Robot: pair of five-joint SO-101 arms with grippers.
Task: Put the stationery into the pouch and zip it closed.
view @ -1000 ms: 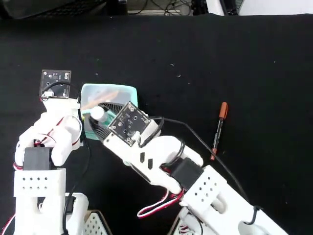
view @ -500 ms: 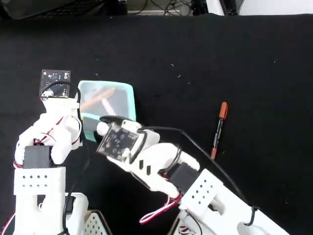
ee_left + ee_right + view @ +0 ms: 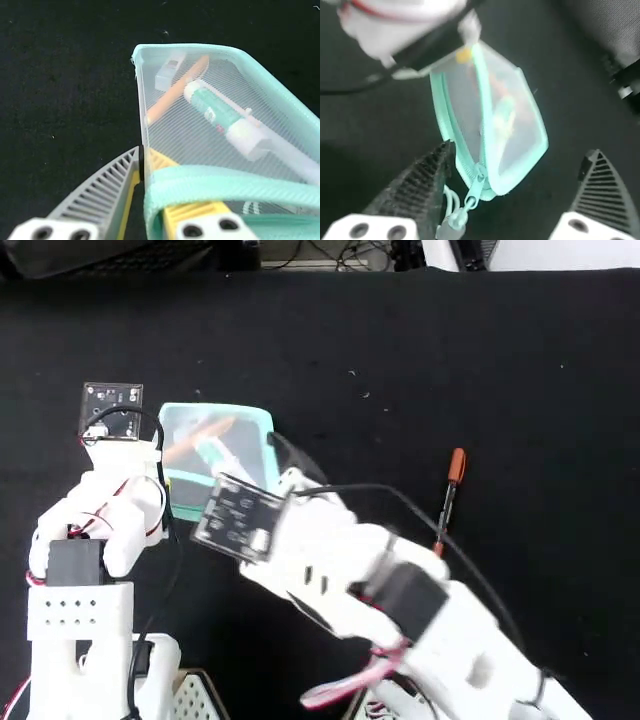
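The mesh pouch [image 3: 215, 445] with teal trim lies left of centre, holding an orange pencil [image 3: 177, 90], a white and green tube [image 3: 220, 112] and a small pale piece [image 3: 167, 75]. My left gripper [image 3: 142, 167] is shut on the pouch's edge [image 3: 141, 150], and it sits at the pouch's left side [image 3: 166, 480] in the high view. In the right wrist view my right gripper [image 3: 520, 150] is open just above the pouch [image 3: 512, 120], its fingers apart on either side. The zipper pull [image 3: 472, 192] hangs at the pouch's near corner. An orange pen [image 3: 447, 505] lies on the table, right of the right arm.
A black cloth [image 3: 450, 370] covers the table, with wide room at the back and right. The right arm's body [image 3: 340, 560] crosses the middle foreground. Cables and equipment [image 3: 330, 252] sit beyond the far edge.
The right arm has moved a little rightward and opened its gripper, which is still over the pouch's near right part. The left arm and the orange pen have stayed put.
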